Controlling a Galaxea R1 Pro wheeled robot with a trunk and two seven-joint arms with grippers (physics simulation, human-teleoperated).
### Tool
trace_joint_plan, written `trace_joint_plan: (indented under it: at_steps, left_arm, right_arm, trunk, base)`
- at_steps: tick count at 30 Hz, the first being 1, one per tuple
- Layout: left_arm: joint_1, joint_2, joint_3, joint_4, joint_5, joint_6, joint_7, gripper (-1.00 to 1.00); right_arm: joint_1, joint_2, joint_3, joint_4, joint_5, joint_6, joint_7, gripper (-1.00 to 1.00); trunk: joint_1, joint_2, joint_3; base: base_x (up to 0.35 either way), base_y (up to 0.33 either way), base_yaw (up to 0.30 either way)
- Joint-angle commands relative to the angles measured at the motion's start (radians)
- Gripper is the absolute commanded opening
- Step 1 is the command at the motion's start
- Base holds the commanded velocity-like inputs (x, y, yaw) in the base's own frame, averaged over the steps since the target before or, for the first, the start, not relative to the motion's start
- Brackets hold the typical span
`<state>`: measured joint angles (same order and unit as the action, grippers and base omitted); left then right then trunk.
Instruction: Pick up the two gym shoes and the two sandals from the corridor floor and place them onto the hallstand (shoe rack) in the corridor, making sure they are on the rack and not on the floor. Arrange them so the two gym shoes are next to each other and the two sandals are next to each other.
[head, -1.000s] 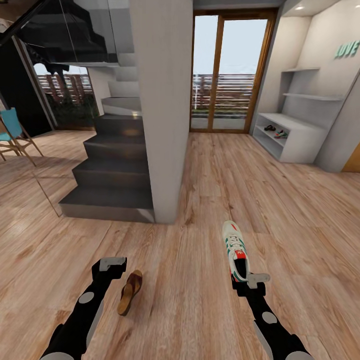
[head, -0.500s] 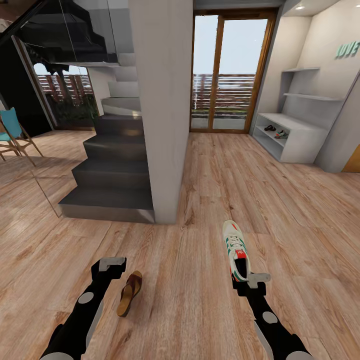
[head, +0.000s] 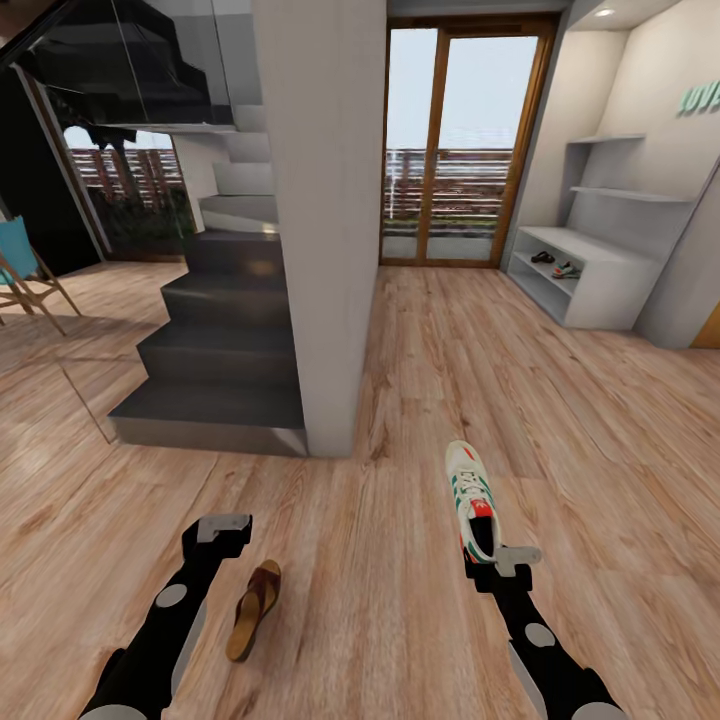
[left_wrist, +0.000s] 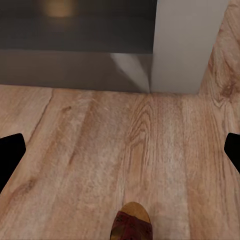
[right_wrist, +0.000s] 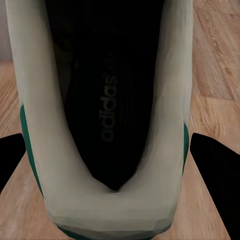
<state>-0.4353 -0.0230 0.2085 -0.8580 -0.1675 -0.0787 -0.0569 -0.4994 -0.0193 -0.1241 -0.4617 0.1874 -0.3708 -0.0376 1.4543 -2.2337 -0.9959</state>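
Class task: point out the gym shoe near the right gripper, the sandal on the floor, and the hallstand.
gym shoe (head: 470, 491): head view, laced upper.
sandal (head: 254, 608): head view, straps at mid-length.
hallstand (head: 590, 244): head view, flat top.

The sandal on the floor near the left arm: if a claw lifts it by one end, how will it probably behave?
The sandal looks thin and flat, so it is probably light. Held by one end, its strappy upper might flex or droop. It lies flat on the wooden floor, so a push would likely slide it, not roll it.
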Motion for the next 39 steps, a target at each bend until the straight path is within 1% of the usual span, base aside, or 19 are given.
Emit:
trace_joint_plan:
  at_steps: [1, 11, 14, 15, 16, 17, 18, 19, 20, 21, 23, 25, 26, 28, 31, 34, 39]
  left_arm:
    - [-0.001, -0.002, 0.005, 0.0, -0.01, -0.004, -0.006, 1.0]
    - [0.0, -0.001, 0.004, -0.001, -0.017, -0.004, -0.015, 1.0]
    - [-0.003, 0.0, 0.001, 0.008, -0.017, 0.001, -0.019, 1.0]
    - [-0.005, 0.001, -0.002, 0.023, -0.019, 0.004, -0.021, 1.0]
    - [-0.006, 0.001, -0.002, 0.03, -0.02, 0.004, -0.021, 1.0]
    - [-0.007, 0.004, -0.004, 0.055, -0.023, 0.005, -0.021, 1.0]
    - [-0.008, 0.012, -0.004, 0.08, -0.024, 0.006, -0.021, 1.0]
    - [-0.01, 0.038, -0.004, 0.135, -0.025, 0.003, -0.021, 1.0]
    - [-0.011, 0.051, -0.004, 0.17, -0.025, -0.001, -0.021, 1.0]
    - [-0.012, 0.057, -0.004, 0.189, -0.026, -0.002, -0.021, 1.0]
    - [-0.013, 0.081, -0.004, 0.265, -0.025, -0.025, -0.019, 1.0]
    - [-0.011, 0.087, -0.005, 0.286, -0.026, -0.053, -0.019, 1.0]
    - [-0.009, 0.09, -0.006, 0.3, -0.026, -0.084, -0.018, 1.0]
    - [-0.007, 0.093, -0.007, 0.316, -0.027, -0.12, -0.016, 1.0]
    - [-0.007, 0.096, -0.007, 0.326, -0.027, -0.151, -0.015, 1.0]
    - [-0.007, 0.097, -0.005, 0.333, -0.026, -0.155, -0.011, 1.0]
    - [-0.007, 0.097, 0.001, 0.335, -0.026, -0.156, -0.008, 1.0]
  right_arm:
    - [-0.001, 0.0, -0.003, 0.001, 0.01, -0.003, -0.004, -1.0]
    - [-0.001, 0.002, -0.004, -0.006, 0.01, -0.002, -0.003, -1.0]
    - [-0.001, 0.002, -0.004, -0.029, 0.008, 0.002, -0.001, -1.0]
    - [-0.001, 0.003, -0.004, -0.068, 0.008, 0.007, -0.001, -1.0]
    - [-0.001, 0.003, -0.003, -0.085, 0.008, 0.009, -0.002, -1.0]
    - [-0.001, 0.006, -0.003, -0.144, 0.008, 0.028, -0.002, -1.0]
    - [-0.001, 0.007, -0.002, -0.196, 0.007, 0.064, -0.002, -1.0]
    - [-0.001, 0.009, -0.002, -0.305, 0.007, 0.158, -0.002, -1.0]
    - [-0.001, 0.009, -0.002, -0.36, 0.006, 0.21, -0.001, -1.0]
    - [-0.001, 0.01, -0.002, -0.386, 0.006, 0.234, -0.001, -1.0]
    - [-0.001, 0.01, -0.003, -0.49, 0.006, 0.309, -0.001, -1.0]
    - [-0.001, 0.01, -0.003, -0.529, 0.006, 0.33, 0.0, -1.0]
    - [-0.001, 0.01, -0.002, -0.557, 0.005, 0.343, 0.0, -1.0]
    - [-0.001, 0.01, -0.002, -0.58, 0.005, 0.353, 0.0, -1.0]
    - [-0.001, 0.009, -0.002, -0.595, 0.006, 0.363, 0.001, -1.0]
    - [-0.001, 0.009, -0.002, -0.591, 0.006, 0.365, 0.001, -1.0]
    - [-0.001, 0.009, -0.002, -0.588, 0.006, 0.366, 0.001, -1.0]
  trunk:
    - [0.0, 0.0, -0.001]
    - [0.0, 0.0, -0.001]
    - [0.0, 0.0, -0.001]
    - [0.0, 0.0, -0.001]
    - [0.0, 0.0, -0.001]
    - [0.0, 0.0, -0.001]
    - [0.0, 0.0, -0.001]
    - [0.0, 0.0, -0.001]
    - [0.0, 0.0, -0.001]
    - [0.0, 0.0, -0.001]
    - [0.0, 0.0, -0.001]
    - [0.0, 0.0, -0.001]
    - [0.0, 0.0, -0.001]
    - [0.0, 0.0, -0.001]
    - [0.0, 0.0, -0.001]
    - [0.0, 0.0, -0.001]
    - [0.0, 0.0, -0.001]
  base:
    - [0.076, 0.0, 0.0]
    - [0.023, 0.0, 0.0]
    - [0.002, 0.0, 0.0]
    - [0.0, 0.0, 0.0]
    - [0.0, 0.0, 0.0]
    - [0.0, 0.0, 0.0]
    - [0.0, 0.0, 0.0]
    - [0.0, 0.0, 0.0]
    - [0.0, 0.0, 0.0]
    - [0.0, 0.0, 0.0]
    - [0.0, 0.0, 0.0]
    - [0.0, 0.0, 0.0]
    - [0.0, 0.0, 0.0]
    - [0.0, 0.0, 0.0]
    - [0.0, 0.0, 0.0]
    - [0.048, 0.0, 0.0]
    - [0.239, 0.0, 0.0]
